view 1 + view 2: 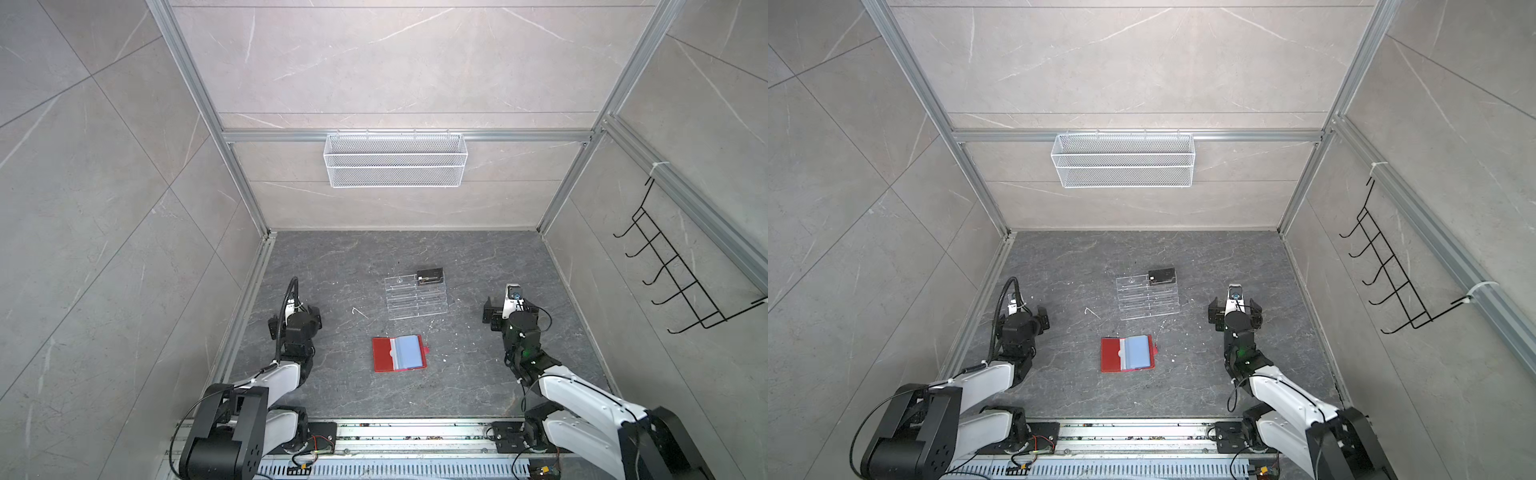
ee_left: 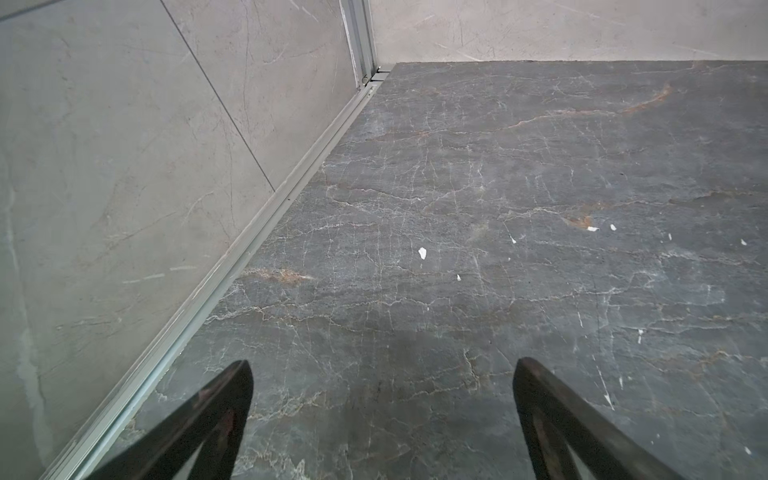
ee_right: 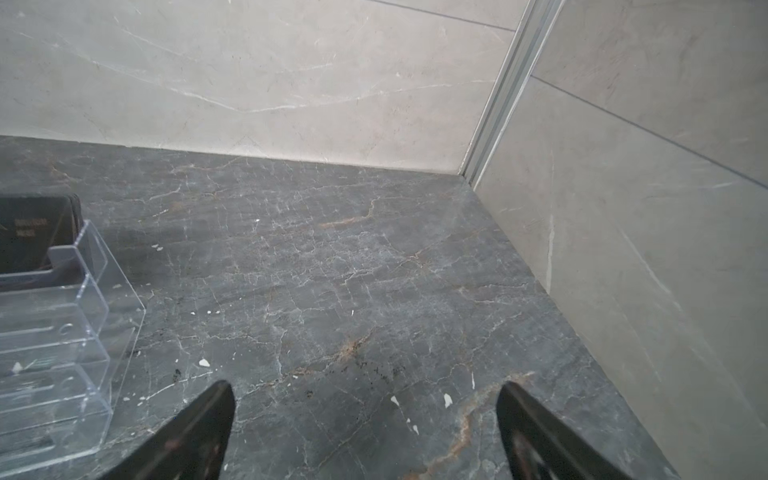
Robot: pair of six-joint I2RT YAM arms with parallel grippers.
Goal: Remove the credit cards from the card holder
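Left gripper point(image 2: 382, 368) wide open, empty; right gripper point(image 3: 365, 388) same. Card holder point(image 1: 400, 353) lies open between them; sleeves point(image 1: 409, 352) seem empty, hard to tell. If anything is inside: pin cover point(image 1: 383, 353), pull flat.

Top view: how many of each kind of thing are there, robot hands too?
Red card holder: 1
Clear rack: 1
Dark card stack: 1, single cards uncountable
White wire basket: 1
Black hook rack: 1
Robot hands: 2, left hand and right hand
Total: 7
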